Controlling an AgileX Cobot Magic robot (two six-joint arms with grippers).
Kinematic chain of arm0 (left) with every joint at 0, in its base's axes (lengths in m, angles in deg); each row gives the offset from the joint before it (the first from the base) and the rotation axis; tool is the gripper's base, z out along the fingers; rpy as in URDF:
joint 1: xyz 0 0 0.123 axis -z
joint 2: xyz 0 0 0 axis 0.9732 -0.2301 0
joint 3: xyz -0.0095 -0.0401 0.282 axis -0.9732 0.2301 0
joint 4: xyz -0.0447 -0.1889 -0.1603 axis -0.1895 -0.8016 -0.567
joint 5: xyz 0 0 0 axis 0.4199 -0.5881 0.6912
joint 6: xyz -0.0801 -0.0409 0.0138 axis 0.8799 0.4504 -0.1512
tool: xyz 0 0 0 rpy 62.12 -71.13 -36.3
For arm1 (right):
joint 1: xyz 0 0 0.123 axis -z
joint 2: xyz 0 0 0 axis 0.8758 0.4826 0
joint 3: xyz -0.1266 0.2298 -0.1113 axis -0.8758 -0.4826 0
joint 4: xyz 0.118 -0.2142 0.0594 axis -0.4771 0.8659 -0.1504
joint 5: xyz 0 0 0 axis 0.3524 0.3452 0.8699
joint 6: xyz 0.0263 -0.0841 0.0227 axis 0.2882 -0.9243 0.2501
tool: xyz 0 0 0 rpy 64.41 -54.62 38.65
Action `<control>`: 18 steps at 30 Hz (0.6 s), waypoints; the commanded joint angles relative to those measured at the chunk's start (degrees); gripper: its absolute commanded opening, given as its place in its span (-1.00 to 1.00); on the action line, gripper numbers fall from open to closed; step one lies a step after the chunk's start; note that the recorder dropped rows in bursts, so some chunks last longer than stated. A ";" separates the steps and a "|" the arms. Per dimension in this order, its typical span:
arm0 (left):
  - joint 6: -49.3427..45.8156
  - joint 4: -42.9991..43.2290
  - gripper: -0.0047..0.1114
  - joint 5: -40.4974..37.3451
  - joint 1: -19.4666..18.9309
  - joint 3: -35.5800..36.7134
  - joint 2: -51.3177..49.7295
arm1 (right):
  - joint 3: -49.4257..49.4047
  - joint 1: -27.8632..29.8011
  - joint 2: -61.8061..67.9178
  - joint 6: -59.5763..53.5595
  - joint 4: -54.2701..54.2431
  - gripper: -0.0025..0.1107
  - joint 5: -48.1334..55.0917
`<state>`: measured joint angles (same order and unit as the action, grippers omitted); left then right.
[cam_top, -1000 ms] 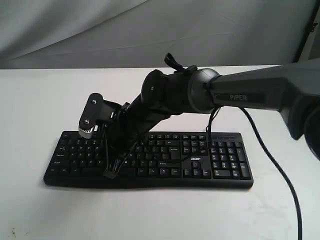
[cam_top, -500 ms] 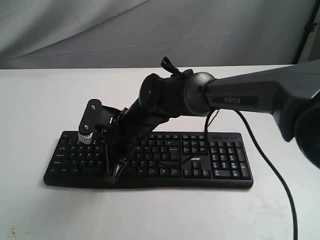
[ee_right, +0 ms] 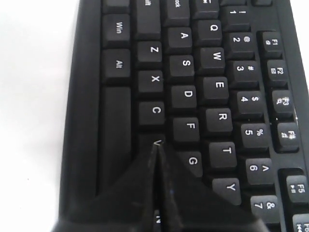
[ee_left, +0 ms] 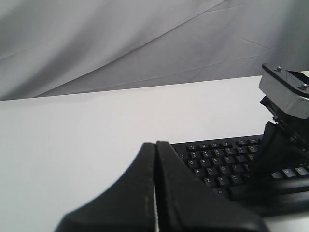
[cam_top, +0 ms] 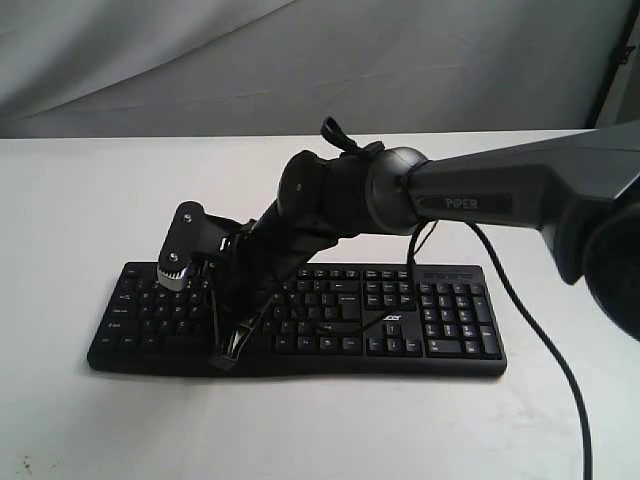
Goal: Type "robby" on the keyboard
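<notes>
The black keyboard [cam_top: 440,322] lies flat across the white table, its "acer" logo near the arrow keys. My right arm reaches across its left half, and my right gripper [cam_top: 226,358] points down at the bottom letter row, shut. In the right wrist view the right gripper [ee_right: 157,145] has its closed tips on the V key [ee_right: 157,141], beside C and G on the keyboard [ee_right: 217,87]. My left gripper [ee_left: 155,143] is shut and empty, held off the left end of the keyboard [ee_left: 217,166]. It is outside the exterior view.
A black cable [cam_top: 560,372] runs from behind the keyboard over the table to the front right. A grey cloth backdrop [cam_top: 200,60] hangs behind the white table [cam_top: 80,200]. The right arm's camera housing [ee_left: 287,92] shows in the left wrist view.
The right arm has shifted slightly left and lower, bringing its shut gripper tip down onto the keyboard's bottom letter row. The keyboard has not moved.
</notes>
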<state>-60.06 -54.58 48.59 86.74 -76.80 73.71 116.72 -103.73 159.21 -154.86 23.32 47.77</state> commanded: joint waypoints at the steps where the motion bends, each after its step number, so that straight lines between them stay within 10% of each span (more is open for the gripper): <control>1: 0.16 0.27 -0.92 0.33 0.32 0.25 0.20 | 0.20 -0.04 -0.04 0.13 0.41 -0.96 0.73; 18: 0.16 0.27 -0.92 0.33 0.32 0.25 0.20 | 0.20 -0.04 -0.04 0.37 0.83 -0.96 0.95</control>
<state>-60.06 -54.58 48.59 86.74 -76.80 73.71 116.72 -103.73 159.21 -154.39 23.81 47.97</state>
